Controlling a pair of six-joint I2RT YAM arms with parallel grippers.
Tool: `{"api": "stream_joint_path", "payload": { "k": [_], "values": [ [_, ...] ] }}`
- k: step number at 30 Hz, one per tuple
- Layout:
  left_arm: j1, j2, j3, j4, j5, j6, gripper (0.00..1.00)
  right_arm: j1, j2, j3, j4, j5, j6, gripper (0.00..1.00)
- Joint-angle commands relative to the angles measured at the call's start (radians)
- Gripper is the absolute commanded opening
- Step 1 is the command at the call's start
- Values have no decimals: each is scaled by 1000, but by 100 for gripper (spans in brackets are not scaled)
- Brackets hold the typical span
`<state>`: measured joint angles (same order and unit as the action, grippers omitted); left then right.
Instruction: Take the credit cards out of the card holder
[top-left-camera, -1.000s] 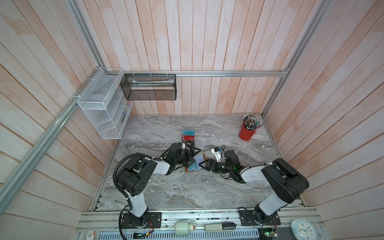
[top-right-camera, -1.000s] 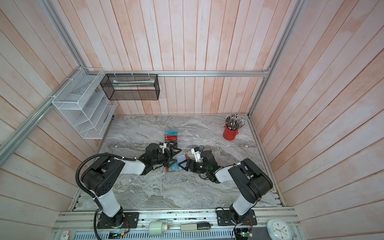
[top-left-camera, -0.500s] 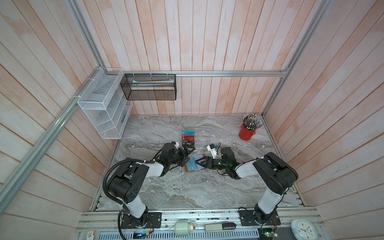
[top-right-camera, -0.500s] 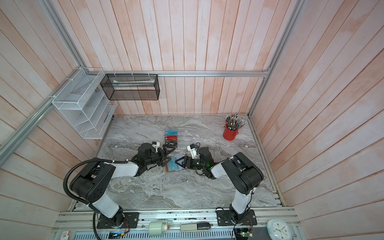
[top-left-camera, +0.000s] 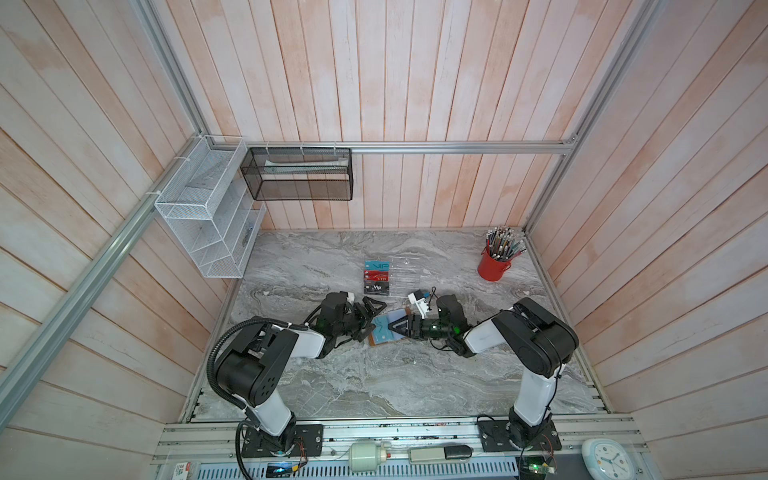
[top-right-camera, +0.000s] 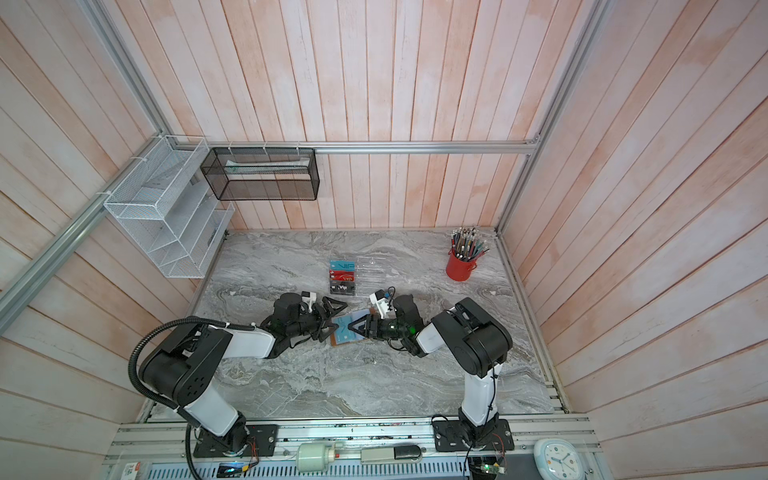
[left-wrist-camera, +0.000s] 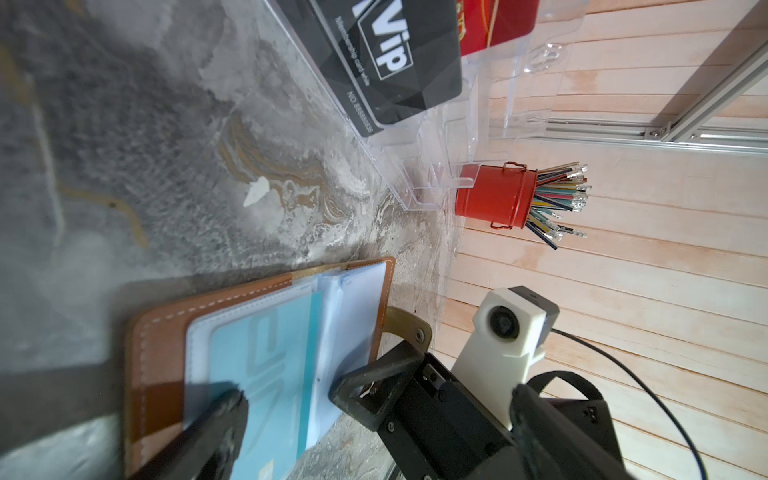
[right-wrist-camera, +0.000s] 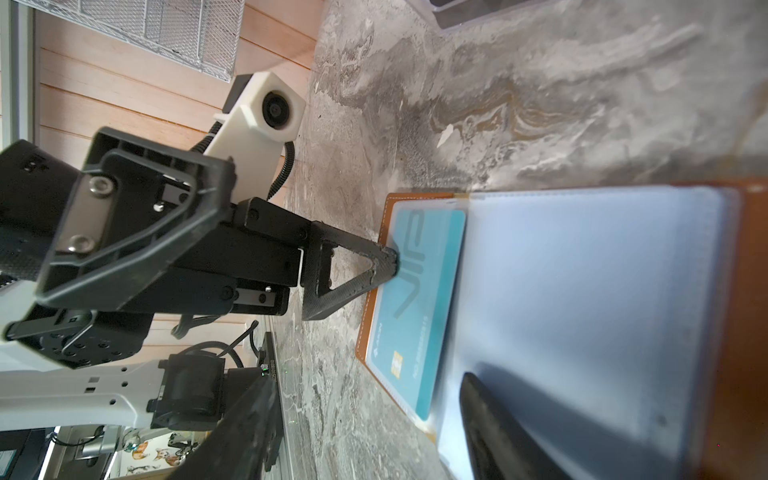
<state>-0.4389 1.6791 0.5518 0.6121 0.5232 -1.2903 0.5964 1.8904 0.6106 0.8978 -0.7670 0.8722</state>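
The card holder (top-left-camera: 390, 338) (top-right-camera: 344, 338) lies open on the marble in both top views, tan leather (left-wrist-camera: 158, 332) around clear sleeves (right-wrist-camera: 582, 291). A teal credit card (right-wrist-camera: 419, 299) (left-wrist-camera: 266, 361) sits in its left page. My left gripper (top-left-camera: 371, 319) (top-right-camera: 332, 319) is open, and one of its fingertips (right-wrist-camera: 390, 262) presses on that card. My right gripper (top-left-camera: 399, 326) (top-right-camera: 359, 326) reaches in from the right with its jaws apart. One of its fingers (right-wrist-camera: 498, 428) lies over the sleeves. Teal (top-left-camera: 376, 264), red (top-left-camera: 376, 275) and black (top-left-camera: 377, 287) cards stand in a rack.
The clear acrylic rack (top-left-camera: 405, 274) stands just behind the wallet. A red pen cup (top-left-camera: 492, 268) sits at the back right. A white wire shelf (top-left-camera: 199, 216) and a black mesh basket (top-left-camera: 297, 174) hang on the walls.
My right gripper has slid left onto the wallet's right page and its jaws have narrowed. The left arm's elbow has shifted left while its fingertip stays on the wallet.
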Motion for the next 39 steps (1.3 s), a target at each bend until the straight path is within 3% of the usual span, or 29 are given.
{"api": "stream_joint_path", "payload": {
  "k": [1, 13, 23, 39],
  "values": [
    [9, -3, -26, 20, 7, 13, 100, 9, 31, 24, 12, -29, 10, 68],
    [16, -5, -49, 33, 15, 18, 100, 14, 76, 51, -21, -31, 26, 58],
    [23, -32, -48, -3, 24, 36, 100, 35, 66, 64, -157, 19, 9, 54],
    [46, -86, -80, -40, 41, 65, 100, 42, 75, 52, -132, 24, 44, 48]
  ]
}}
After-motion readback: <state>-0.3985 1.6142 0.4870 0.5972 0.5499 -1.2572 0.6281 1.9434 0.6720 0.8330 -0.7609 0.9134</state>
